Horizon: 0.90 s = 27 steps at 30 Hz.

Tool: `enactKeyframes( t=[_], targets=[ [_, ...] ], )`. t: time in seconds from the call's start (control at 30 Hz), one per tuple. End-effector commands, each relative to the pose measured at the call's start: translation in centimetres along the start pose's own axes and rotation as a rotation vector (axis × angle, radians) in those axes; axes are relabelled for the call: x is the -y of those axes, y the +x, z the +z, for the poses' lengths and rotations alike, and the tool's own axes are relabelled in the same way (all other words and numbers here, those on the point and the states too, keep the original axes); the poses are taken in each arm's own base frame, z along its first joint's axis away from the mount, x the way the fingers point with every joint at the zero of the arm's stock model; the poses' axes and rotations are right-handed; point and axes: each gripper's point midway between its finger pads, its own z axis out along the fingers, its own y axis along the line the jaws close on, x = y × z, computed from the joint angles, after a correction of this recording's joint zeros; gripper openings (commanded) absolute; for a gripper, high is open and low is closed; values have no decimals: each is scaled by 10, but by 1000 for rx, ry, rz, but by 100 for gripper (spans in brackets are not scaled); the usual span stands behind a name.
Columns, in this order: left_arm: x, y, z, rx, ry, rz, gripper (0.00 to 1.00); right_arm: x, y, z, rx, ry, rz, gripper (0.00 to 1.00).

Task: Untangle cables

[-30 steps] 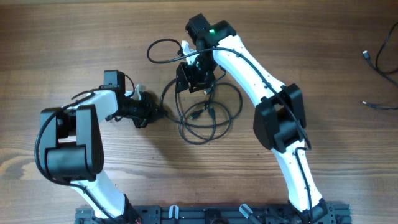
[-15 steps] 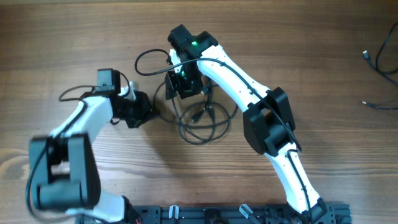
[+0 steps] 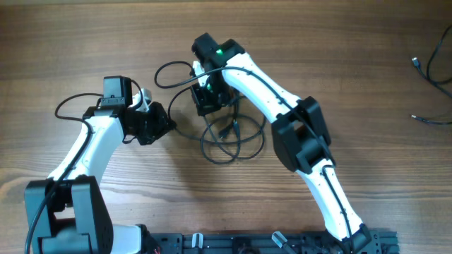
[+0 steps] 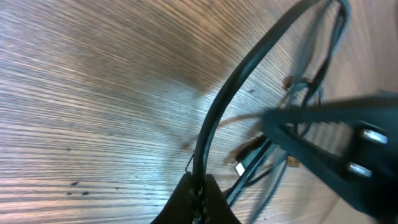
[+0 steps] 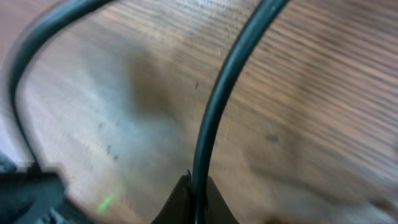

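The cables lie as a tangle of thin black loops in the middle of the table, with small plug ends inside the loops. One strand arcs up to the left. My left gripper is at the tangle's left edge, shut on a black cable that runs away from its jaws. My right gripper is over the tangle's top, shut on another cable strand pinched at its tips. The left wrist view shows the right gripper's body just beyond the loops.
Two more thin black cords lie at the far right edge of the wooden table. A black mounting rail runs along the near edge. The left arm's own wire loops out to its left.
My right gripper moved down over the tangle and shut on a strand. My left arm stretched out, and its gripper shifted slightly left with its cable.
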Motion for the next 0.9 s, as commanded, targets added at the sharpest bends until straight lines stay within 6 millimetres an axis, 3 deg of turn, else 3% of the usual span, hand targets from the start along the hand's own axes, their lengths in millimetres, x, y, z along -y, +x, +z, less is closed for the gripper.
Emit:
enactKeyframes(
  t=[0.0, 0.03, 0.07, 0.13, 0.17, 0.27, 0.33, 0.43, 0.5, 0.7, 0.87],
  targets=[
    [-26, -8, -4, 57, -139, -39, 4, -29, -21, -170, 354, -71, -141, 4],
    [-35, -9, -6, 75, -189, -79, 4, -31, -17, -220, 458, -94, -162, 4],
    [-41, -10, -7, 89, -220, -100, 4, -30, -14, -250, 523, -101, -162, 4],
    [-66, -15, -15, 158, -359, -197, 4, -18, 12, -370, 803, -116, -156, 4],
    [-75, -16, -19, 185, -407, -238, 4, -9, 27, -414, 914, -118, -125, 4],
    [-90, -19, -27, 252, -487, -330, 4, 28, 80, -526, 1230, -87, -29, 4],
    [-92, -21, -29, 270, -499, -354, 4, 57, 111, -575, 1384, -39, 51, 4],
    [-92, -21, -29, 271, -499, -354, 4, 86, 128, -605, 1474, -2, 97, 4],
    [-92, -21, -29, 270, -499, -353, 4, 106, 129, -611, 1492, 23, 136, 4],
    [-92, -21, -29, 269, -499, -353, 4, 164, 103, -611, 1499, 112, 230, 4],
    [-92, -21, -29, 270, -498, -353, 4, 232, 104, -641, 1649, 348, 480, 4]
  ],
)
